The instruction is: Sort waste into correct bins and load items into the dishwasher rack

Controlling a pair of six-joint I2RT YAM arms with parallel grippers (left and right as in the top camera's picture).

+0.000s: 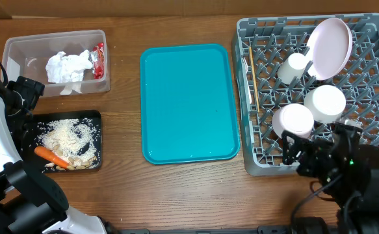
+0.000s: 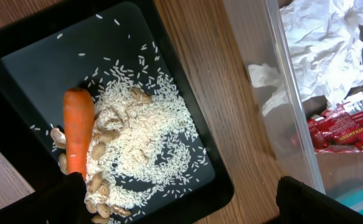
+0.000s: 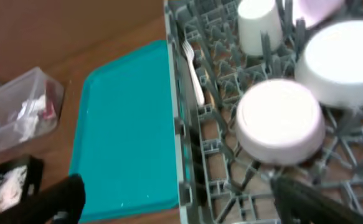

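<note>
Hovering over the black tray with the left gripper, fingers spread wide, gripping nothing. Looking down on a carrot lying along the edge of a heap of rice, with pale nut-like bits by its lower end. Just beside that tray, across a strip of table: a clear tub holding a crumpled napkin and, right beside it, a red wrapper.

Hanging high at the near corner of the rack with the right gripper, likewise opened to the full and empty, close to the nearer bowl. Resting bottom up next to a second bowl. Behind both, a cup and a plate leaning on edge. Along the rack's left wall, a fork and a stick lying side by side. Between bins and rack, a teal tray.
</note>
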